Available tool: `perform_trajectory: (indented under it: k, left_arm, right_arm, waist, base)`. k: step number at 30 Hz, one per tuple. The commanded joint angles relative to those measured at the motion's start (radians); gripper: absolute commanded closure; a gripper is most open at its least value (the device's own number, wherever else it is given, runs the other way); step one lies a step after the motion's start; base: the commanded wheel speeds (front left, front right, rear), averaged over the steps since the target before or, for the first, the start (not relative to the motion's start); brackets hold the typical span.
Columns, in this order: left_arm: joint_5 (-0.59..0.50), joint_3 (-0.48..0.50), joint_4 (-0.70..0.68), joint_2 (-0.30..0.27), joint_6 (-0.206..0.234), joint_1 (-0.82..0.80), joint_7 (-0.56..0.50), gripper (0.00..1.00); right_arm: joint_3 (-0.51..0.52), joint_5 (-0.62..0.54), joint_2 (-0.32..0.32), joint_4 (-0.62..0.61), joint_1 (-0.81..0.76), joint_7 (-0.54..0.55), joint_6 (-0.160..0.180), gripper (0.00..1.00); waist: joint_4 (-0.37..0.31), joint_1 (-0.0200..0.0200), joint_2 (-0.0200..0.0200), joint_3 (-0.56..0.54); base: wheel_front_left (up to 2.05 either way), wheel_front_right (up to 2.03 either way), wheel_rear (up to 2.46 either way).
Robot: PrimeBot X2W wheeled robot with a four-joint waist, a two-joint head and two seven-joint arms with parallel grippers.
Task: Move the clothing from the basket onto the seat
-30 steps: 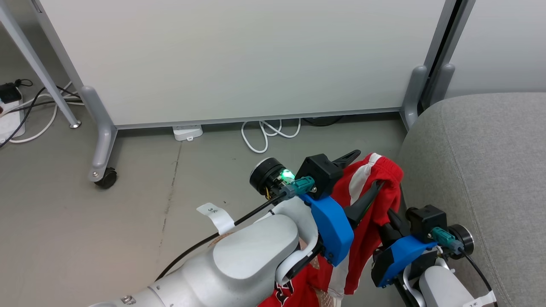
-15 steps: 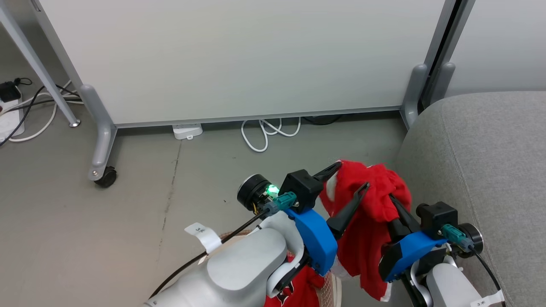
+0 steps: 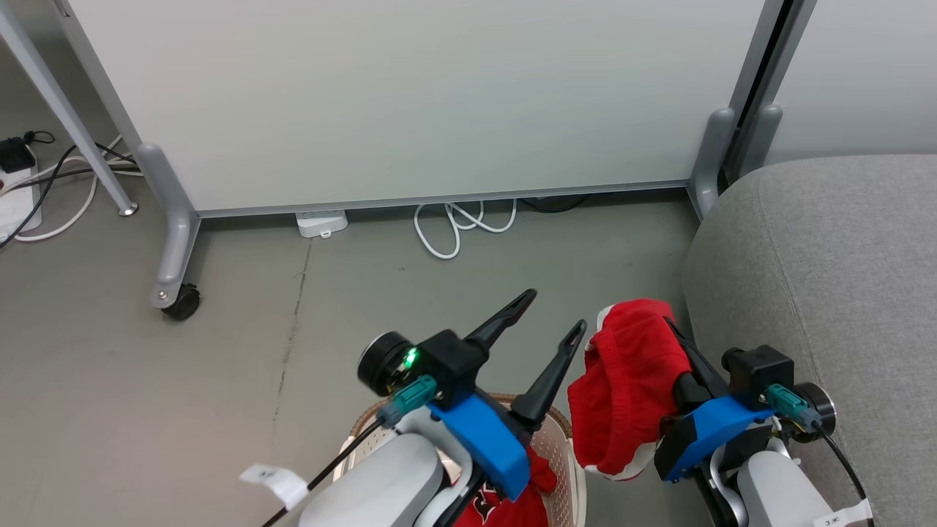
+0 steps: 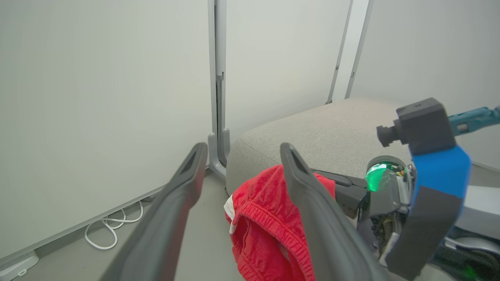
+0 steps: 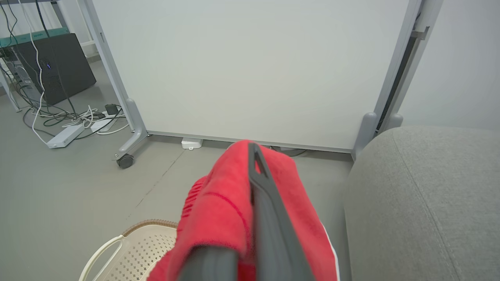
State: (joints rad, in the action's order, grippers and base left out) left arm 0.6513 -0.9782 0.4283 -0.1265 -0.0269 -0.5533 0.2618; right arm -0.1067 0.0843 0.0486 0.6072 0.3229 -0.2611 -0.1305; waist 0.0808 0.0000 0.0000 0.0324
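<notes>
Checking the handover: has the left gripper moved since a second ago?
Yes. The left gripper, jaws open, has drawn back leftward from the grey seat, clear of the red garment that the right gripper holds.

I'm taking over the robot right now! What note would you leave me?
Left gripper: open, holding nothing, above the basket.
Right gripper: shut on a red garment, which hangs beside the seat, not on it.
More red clothing lies in the basket.
Done: one garment lifted out.
Left: place it on the seat, then move the rest.
</notes>
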Motion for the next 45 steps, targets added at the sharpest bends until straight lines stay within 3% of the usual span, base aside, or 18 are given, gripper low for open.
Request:
perform_trajectory:
  k: [1,11,26,34,45]
  left_arm:
    - [-0.020,0.024,-0.010,-0.009,-0.004,0.030,0.004,0.00]
    - [-0.134,0.194,-0.022,-0.036,-0.038,0.196,0.005,0.00]
    - [-0.229,0.310,-0.004,0.011,-0.089,0.265,0.005,0.00]
    - [-0.250,0.340,0.002,0.024,-0.100,0.265,0.005,0.00]
    - [-0.272,0.346,0.006,0.036,-0.104,0.239,0.005,0.00]
  right_arm:
    - [0.002,-0.005,0.003,-0.006,-0.009,-0.006,0.000,1.00]
    - [0.005,-0.007,0.003,-0.010,-0.012,-0.006,0.000,1.00]
    - [0.007,-0.005,0.003,-0.022,-0.010,-0.006,0.000,1.00]
    - [-0.021,-0.004,0.003,-0.062,0.001,-0.006,0.000,1.00]
    - [-0.022,0.006,0.003,-0.087,0.007,-0.006,0.000,1.00]
  waist:
    - [-0.001,0.0000,0.0000,0.000]
    - [-0.016,0.0000,0.0000,0.001]
    - [-0.053,0.0000,0.0000,0.001]
    - [-0.137,0.0000,0.0000,0.009]
    - [-0.305,0.0000,0.0000,0.039]
  base:
    - [0.00,0.00,0.00]
    - [0.00,0.00,0.00]
    - [0.00,0.00,0.00]
    - [0.00,0.00,0.00]
    - [0.00,0.00,0.00]
